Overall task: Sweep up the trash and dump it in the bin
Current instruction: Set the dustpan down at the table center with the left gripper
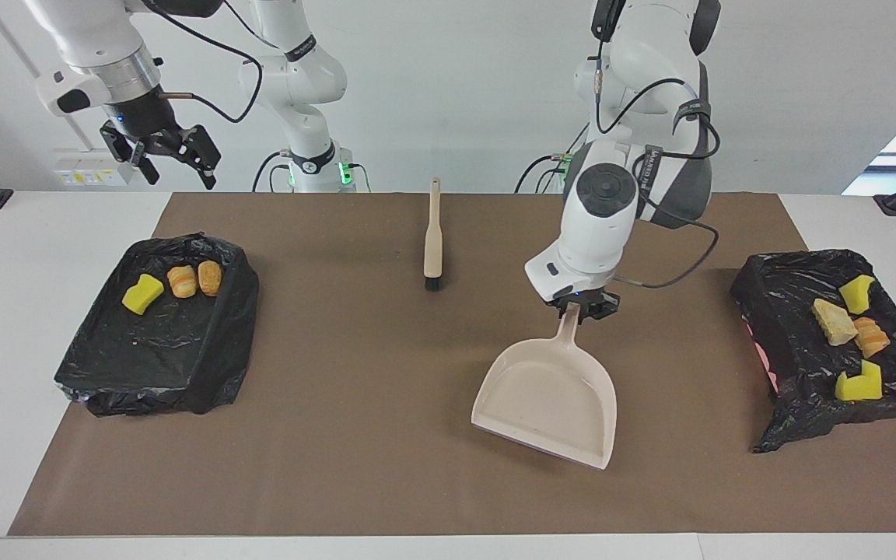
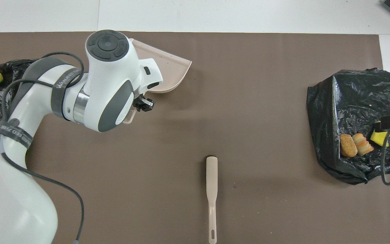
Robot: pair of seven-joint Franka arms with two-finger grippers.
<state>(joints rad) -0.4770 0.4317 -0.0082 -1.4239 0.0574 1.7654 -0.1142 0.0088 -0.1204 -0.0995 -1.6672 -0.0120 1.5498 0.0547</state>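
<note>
the dustpan (image 1: 553, 397) and brush (image 1: 432, 237) look like smooth beige plastic, the bin (image 1: 164, 334) liners are crinkled glossy black plastic film, the table (image 1: 386, 389) cover is matt brown paper, and the trash (image 1: 143, 294) looks spongy.

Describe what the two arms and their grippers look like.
Both arms are glossy white with grey joint sections and round dark end caps; black cables loop along them, and green lights glow at the bases. The left gripper and right gripper are small, black and two-fingered, below silver wrist rings.
</note>
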